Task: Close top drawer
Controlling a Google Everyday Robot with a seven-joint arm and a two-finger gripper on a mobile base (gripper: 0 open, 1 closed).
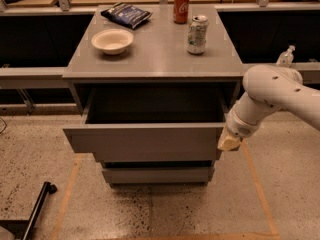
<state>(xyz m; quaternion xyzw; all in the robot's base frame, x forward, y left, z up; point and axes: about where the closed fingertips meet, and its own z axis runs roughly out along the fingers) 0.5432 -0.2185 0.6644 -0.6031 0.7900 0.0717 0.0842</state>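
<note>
The top drawer (145,141) is a wide grey drawer with a flat handleless front, pulled partway out of the grey cabinet (150,64); its inside looks dark and empty. My white arm comes in from the right. My gripper (229,142), with pale beige tips, sits at the right end of the drawer's front panel, touching or very close to its corner. The two shorter drawer fronts (156,174) lie below, pushed in.
On the cabinet top stand a white bowl (112,40), a dark snack bag (126,15), a red soda can (181,6) and a pale can (197,34). Dark counters flank the cabinet. A black bar (35,211) lies on the speckled floor at lower left.
</note>
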